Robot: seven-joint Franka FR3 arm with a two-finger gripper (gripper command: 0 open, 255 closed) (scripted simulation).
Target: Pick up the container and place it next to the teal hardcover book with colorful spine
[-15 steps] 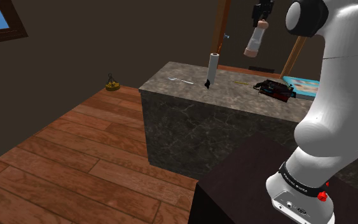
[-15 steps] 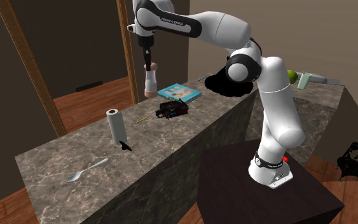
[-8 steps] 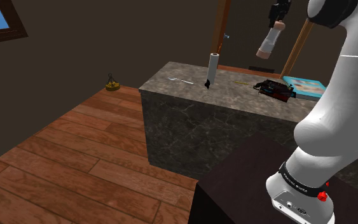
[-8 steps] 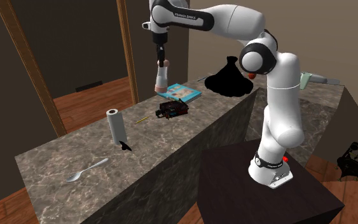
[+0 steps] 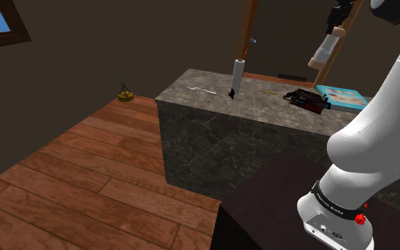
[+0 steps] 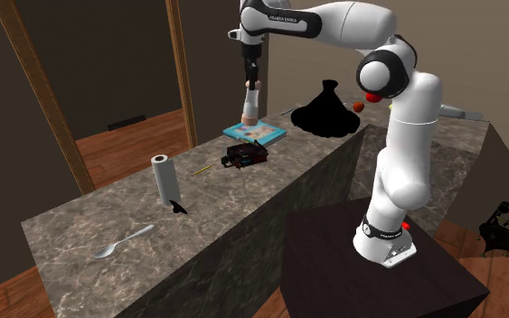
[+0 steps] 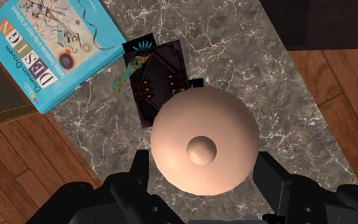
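Note:
My gripper (image 5: pixel 337 20) is shut on the container (image 5: pixel 325 47), a pale bottle with a pinkish base, and holds it in the air. In the second exterior view the container (image 6: pixel 250 105) hangs from the gripper (image 6: pixel 250 79) just above the teal hardcover book (image 6: pixel 262 133). The book (image 5: pixel 341 95) lies flat on the dark marble counter (image 5: pixel 205 106). In the wrist view the container's round pink top (image 7: pixel 204 149) sits clasped in the gripper (image 7: pixel 204 170), over the counter beside the book (image 7: pixel 50 51).
A small black object (image 6: pixel 246 154) lies on the counter beside the book, under the container (image 7: pixel 158 79). Further along stand a white paper roll (image 6: pixel 163 179), a yellow pencil (image 6: pixel 203 170) and a spoon (image 6: pixel 121 242). A black cone-shaped thing (image 6: pixel 327 110) sits behind the book.
The arm has carried the container steadily toward the shoulder view's right, from above the counter's middle to above the book. The grip has stayed shut.

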